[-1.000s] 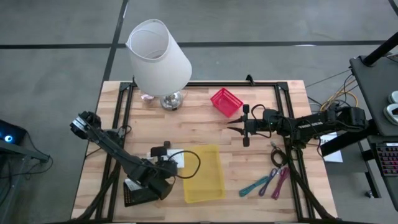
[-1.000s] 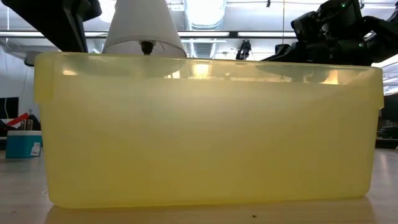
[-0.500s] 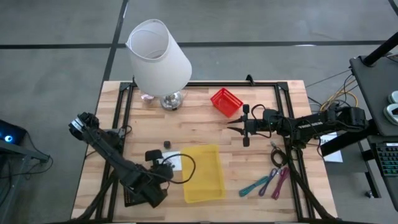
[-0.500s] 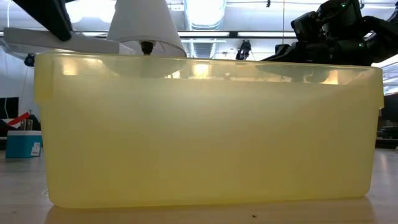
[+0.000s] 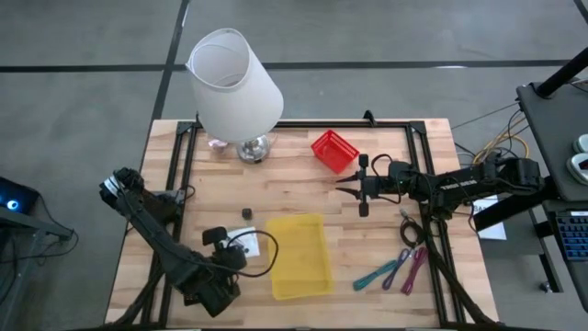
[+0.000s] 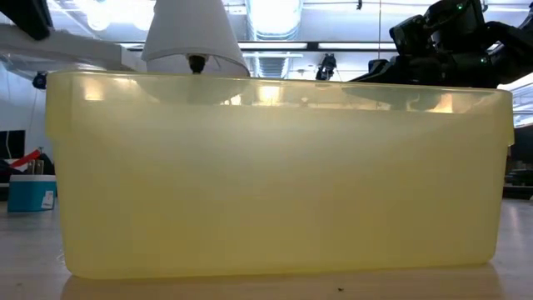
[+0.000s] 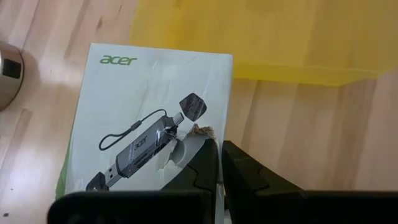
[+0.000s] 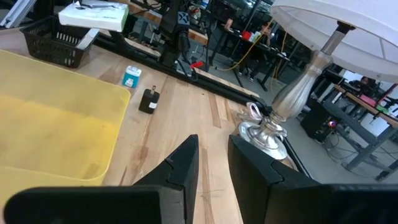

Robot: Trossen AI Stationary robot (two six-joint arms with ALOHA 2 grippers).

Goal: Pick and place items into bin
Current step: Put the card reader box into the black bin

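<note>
White card box (image 7: pixel 149 118) printed "acer" in green — pinched at its edge by the left gripper (image 7: pixel 219 163), just beside the yellow bin (image 5: pixel 300 256). Right gripper (image 5: pixel 364 187) — fingers slightly parted, empty — hangs near the red basket (image 5: pixel 334 150).

2 dark, seemingly black jointed arms (image 5: pixel 156 225), cabled.
</note>
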